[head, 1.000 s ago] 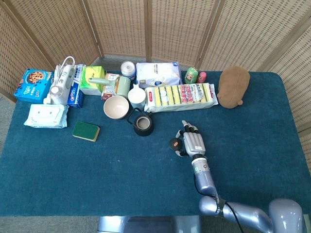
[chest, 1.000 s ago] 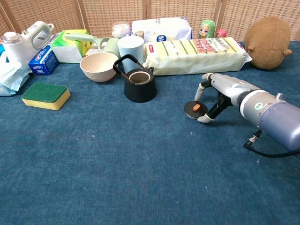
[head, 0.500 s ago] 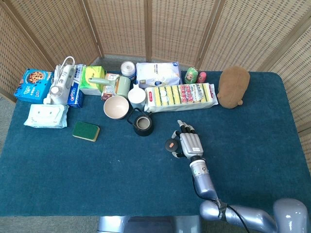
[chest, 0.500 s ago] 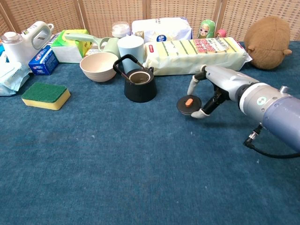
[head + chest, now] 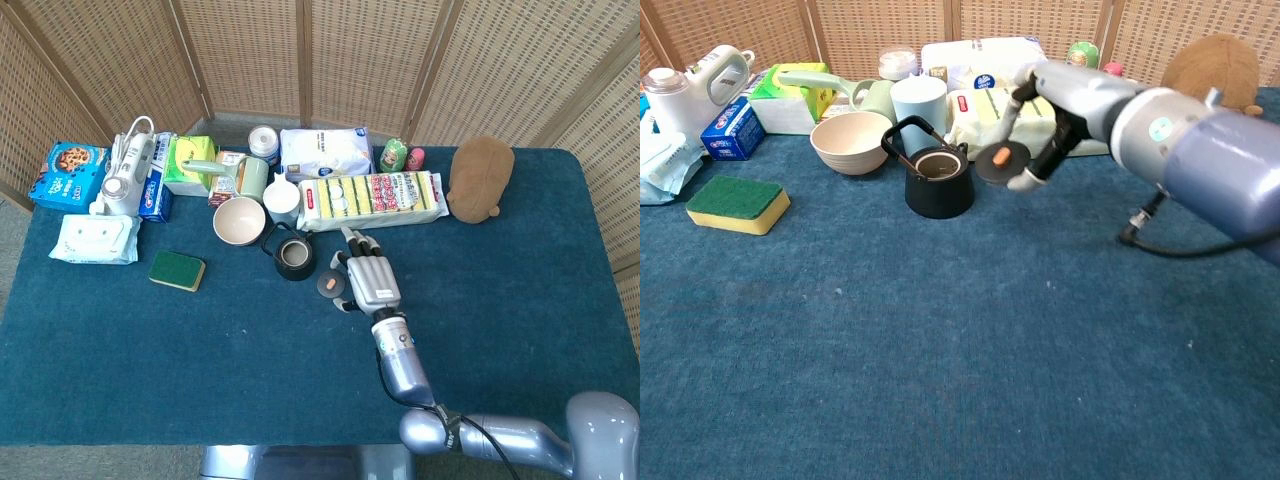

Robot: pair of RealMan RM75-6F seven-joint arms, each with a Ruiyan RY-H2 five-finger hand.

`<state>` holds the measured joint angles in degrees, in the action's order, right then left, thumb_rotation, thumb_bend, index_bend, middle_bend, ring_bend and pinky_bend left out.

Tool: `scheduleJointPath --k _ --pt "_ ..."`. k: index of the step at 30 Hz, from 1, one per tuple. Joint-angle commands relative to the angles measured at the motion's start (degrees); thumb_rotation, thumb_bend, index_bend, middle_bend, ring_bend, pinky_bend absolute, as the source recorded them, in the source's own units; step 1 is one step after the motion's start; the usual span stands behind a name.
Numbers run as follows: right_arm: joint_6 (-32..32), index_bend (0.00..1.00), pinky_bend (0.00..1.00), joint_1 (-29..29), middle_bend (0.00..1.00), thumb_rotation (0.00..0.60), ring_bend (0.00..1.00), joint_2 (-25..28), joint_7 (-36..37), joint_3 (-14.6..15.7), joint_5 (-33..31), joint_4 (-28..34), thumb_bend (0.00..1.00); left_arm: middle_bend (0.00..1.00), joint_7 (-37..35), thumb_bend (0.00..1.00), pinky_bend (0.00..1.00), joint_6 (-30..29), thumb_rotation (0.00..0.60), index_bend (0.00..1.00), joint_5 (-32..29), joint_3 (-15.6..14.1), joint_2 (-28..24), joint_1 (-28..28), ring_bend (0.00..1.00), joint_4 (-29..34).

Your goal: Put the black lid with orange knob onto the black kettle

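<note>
The black kettle [image 5: 294, 258] [image 5: 938, 187] stands uncovered on the blue cloth, its handle raised, in front of a beige bowl. My right hand [image 5: 366, 277] [image 5: 1055, 112] holds the black lid with the orange knob [image 5: 328, 284] [image 5: 999, 160] in the air, just right of the kettle and a little above its rim. The lid is pinched between the thumb and fingers, and it tilts toward the chest camera. Neither view shows my left hand.
Behind the kettle stand a beige bowl [image 5: 852, 141], a pale blue cup [image 5: 919, 105] and a long pack of sponges [image 5: 372, 196]. A green-and-yellow sponge [image 5: 738, 203] lies at left. A brown plush toy [image 5: 481, 177] sits at back right. Boxes and wipes crowd the far left.
My right hand has lifted the lid off the cloth and carried it left, from mid-table to beside the kettle. The kettle has not moved.
</note>
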<state>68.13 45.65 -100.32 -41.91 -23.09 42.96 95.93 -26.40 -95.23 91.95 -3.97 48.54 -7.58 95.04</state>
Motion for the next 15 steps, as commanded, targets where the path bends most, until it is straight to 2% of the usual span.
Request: scheduleJointPath --k 1,15 --pt "0.3 0.41 0.0 3.3 0.01 0.6 0.0 -0.6 -3.0 -2.8 -3.2 -1.0 0.26 0.0 -0.5 0.07 0.06 -0.3 0.6 0.0 -0.2 0.1 -0.1 -0.1 0.0 -0.1" --pt "-2.4 0.42 0.0 8.5 0.01 0.6 0.0 -3.4 -2.2 -5.0 -9.2 -8.4 0.26 0.0 -1.5 0.07 0.06 -0.1 0.6 0.0 -0.2 0.0 -0.7 -0.1 0.0 0.1"
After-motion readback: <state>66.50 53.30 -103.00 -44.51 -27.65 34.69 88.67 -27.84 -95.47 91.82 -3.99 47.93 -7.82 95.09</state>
